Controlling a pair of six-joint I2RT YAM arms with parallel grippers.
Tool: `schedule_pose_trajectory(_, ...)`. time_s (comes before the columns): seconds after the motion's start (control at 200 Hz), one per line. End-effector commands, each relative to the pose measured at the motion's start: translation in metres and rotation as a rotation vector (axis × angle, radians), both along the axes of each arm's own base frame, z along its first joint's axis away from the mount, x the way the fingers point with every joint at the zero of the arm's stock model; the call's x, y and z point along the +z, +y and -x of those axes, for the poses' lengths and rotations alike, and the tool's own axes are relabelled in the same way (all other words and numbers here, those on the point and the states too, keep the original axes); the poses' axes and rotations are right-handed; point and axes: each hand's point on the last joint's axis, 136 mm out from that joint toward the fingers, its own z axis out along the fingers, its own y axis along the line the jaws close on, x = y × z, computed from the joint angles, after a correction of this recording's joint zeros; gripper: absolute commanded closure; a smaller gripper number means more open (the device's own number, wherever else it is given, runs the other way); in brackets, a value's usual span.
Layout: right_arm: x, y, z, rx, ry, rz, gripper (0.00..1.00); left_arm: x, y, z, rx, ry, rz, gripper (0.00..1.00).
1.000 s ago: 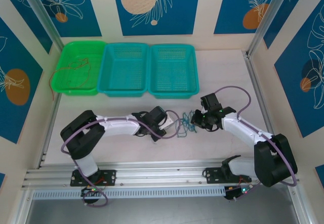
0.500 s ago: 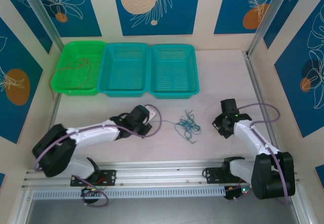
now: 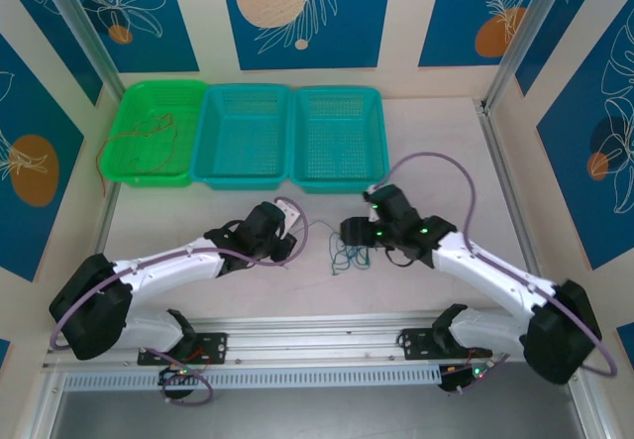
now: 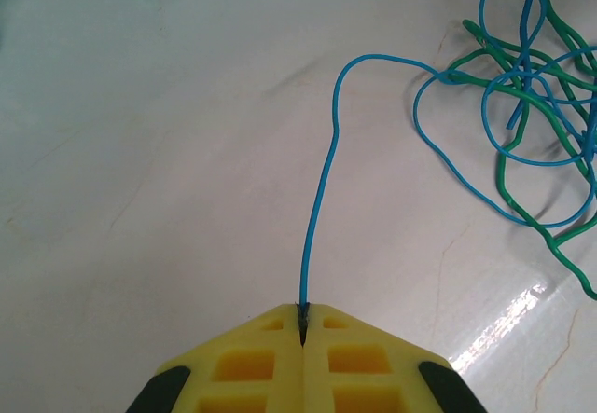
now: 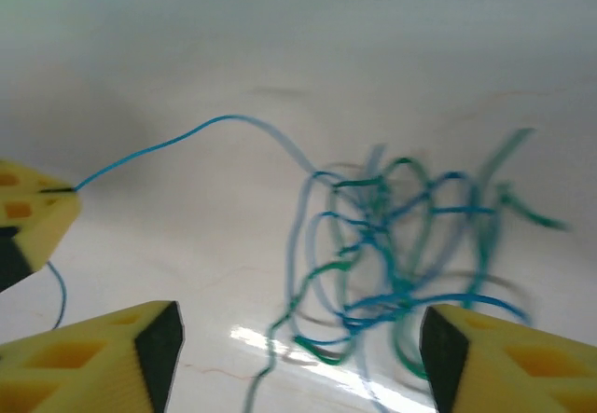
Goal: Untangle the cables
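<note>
Red cable [image 3: 139,144]: it lies in the green basket [image 3: 149,88], far to the left of the left pincer and apart from the other cables
Left pincer [image 4: 302,312]: pressed tight on the end of the blue cable [image 4: 322,199], which runs straight out from its tips and then bends to the right
Tangle [image 4: 522,96]: the blue cable and the green cable [image 4: 508,189] are looped through each other on the table [image 4: 140,152], ahead and to the right of the left pincer
Right pincer [image 5: 298,343]: its jaws stand wide with nothing held; the tangle lies just in front of it, between its two fingers
Step in hand: I judge that the blue cable is to be drawn out of the knot; one end is secured, but the green one is not yet pinned
Next move: probably the right pincer must come down on a green loop only and close; catching both colours could tighten the knot
Left wrist view: it gives the pinch sharply
Right wrist view: blurred, but it gives the wide gap over the tangle
Top view: it gives both arms and the baskets; the crossings are too fine to read there
</note>
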Motion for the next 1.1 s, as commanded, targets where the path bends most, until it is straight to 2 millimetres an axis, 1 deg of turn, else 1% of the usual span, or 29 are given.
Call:
schedule_pose_trajectory(0.0, -0.03, 0.001, -0.009, 0.038, -0.011, 0.233, 0.23, 0.032, -0.007, -0.006, 0.019, -0.055, 0.081, 1.0)
schedule_pose_trajectory(0.065, -0.054, -0.003, -0.013, -0.006, 0.061, 0.341, 0.22, 0.045, -0.003, -0.009, 0.042, -0.09, 0.096, 1.0)
schedule_pose_trajectory(0.1, -0.066, -0.007, -0.015, -0.038, 0.092, 0.407, 0.23, 0.053, 0.001, -0.011, 0.064, -0.115, 0.1, 1.0)
schedule_pose_trajectory(0.15, -0.08, -0.018, -0.017, -0.111, 0.128, 0.499, 0.27, 0.065, 0.013, -0.016, 0.125, -0.156, 0.1, 1.0)
schedule_pose_trajectory(0.195, -0.093, -0.027, -0.016, -0.17, 0.181, 0.548, 0.31, 0.076, 0.029, -0.021, 0.205, -0.19, 0.1, 1.0)
schedule_pose_trajectory(0.22, -0.101, -0.032, -0.014, -0.2, 0.222, 0.556, 0.34, 0.08, 0.041, -0.024, 0.261, -0.201, 0.096, 1.0)
schedule_pose_trajectory(0.245, -0.107, -0.036, -0.012, -0.231, 0.26, 0.544, 0.36, 0.084, 0.055, -0.027, 0.324, -0.204, 0.094, 1.0)
schedule_pose_trajectory(0.28, -0.115, -0.041, -0.009, -0.27, 0.306, 0.514, 0.38, 0.086, 0.08, -0.03, 0.429, -0.194, 0.082, 1.0)
schedule_pose_trajectory(0.34, -0.123, -0.051, -0.004, -0.326, 0.354, 0.458, 0.4, 0.086, 0.122, -0.029, 0.603, -0.17, 0.053, 1.0)
schedule_pose_trajectory(0.39, -0.124, -0.061, -0.003, -0.369, 0.367, 0.438, 0.4, 0.086, 0.146, -0.025, 0.686, -0.166, 0.035, 1.0)
schedule_pose_trajectory(0.455, -0.122, -0.072, -0.002, -0.395, 0.367, 0.434, 0.39, 0.083, 0.164, -0.019, 0.744, -0.155, 0.034, 1.0)
schedule_pose_trajectory(0.515, -0.121, -0.077, -0.004, -0.395, 0.367, 0.417, 0.39, 0.076, 0.171, -0.015, 0.767, -0.128, 0.035, 1.0)
schedule_pose_trajectory(0.535, -0.12, -0.076, -0.004, -0.379, 0.366, 0.408, 0.4, 0.073, 0.17, -0.015, 0.762, -0.115, 0.037, 1.0)
schedule_pose_trajectory(0.565, -0.12, -0.073, -0.006, -0.352, 0.363, 0.393, 0.45, 0.069, 0.164, -0.015, 0.733, -0.096, 0.049, 1.0)
schedule_pose_trajectory(0.59, -0.119, -0.069, -0.007, -0.328, 0.363, 0.378, 0.53, 0.065, 0.154, -0.016, 0.683, -0.079, 0.067, 1.0)
schedule_pose_trajectory(0.68, -0.114, -0.055, -0.013, -0.244, 0.342, 0.345, 0.89, 0.054, 0.097, -0.016, 0.429, -0.003, 0.224, 1.0)
schedule_pose_trajectory(0.705, -0.112, -0.05, -0.015, -0.219, 0.333, 0.335, 0.94, 0.05, 0.082, -0.012, 0.363, 0.021, 0.266, 1.0)
schedule_pose_trajectory(0.735, -0.109, -0.045, -0.016, -0.188, 0.321, 0.324, 0.99, 0.049, 0.067, -0.01, 0.301, 0.034, 0.316, 1.0)
schedule_pose_trajectory(0.78, -0.104, -0.037, -0.018, -0.144, 0.293, 0.309, 1.0, 0.047, 0.052, -0.005, 0.232, 0.05, 0.362, 1.0)
schedule_pose_trajectory(0.8, -0.101, -0.035, -0.019, -0.126, 0.28, 0.302, 1.0, 0.047, 0.048, -0.004, 0.207, 0.05, 0.375, 0.96)
schedule_pose_trajectory(0.82, -0.098, -0.032, -0.019, -0.106, 0.265, 0.295, 1.0, 0.047, 0.044, -0.002, 0.183, 0.051, 0.384, 0.9)
schedule_pose_trajectory(0.885, -0.087, -0.022, -0.019, -0.04, 0.224, 0.253, 1.0, 0.055, 0.03, 0.003, 0.099, 0.037, 0.423, 0.66)
schedule_pose_trajectory(0.93, -0.078, -0.017, -0.019, -0.005, 0.197, 0.223, 1.0, 0.062, 0.018, 0.009, 0.025, 0.031, 0.455, 0.56)
schedule_pose_trajectory(0.99, -0.066, -0.01, -0.019, 0.032, 0.159, 0.184, 1.0, 0.073, 0.002, 0.018, -0.073, 0.026, 0.489, 0.5)
schedule_pose_trajectory(1.095, -0.049, -0.004, -0.02, 0.056, 0.113, 0.14, 1.0, 0.086, -0.03, 0.034, -0.217, 0.049, 0.532, 0.47)
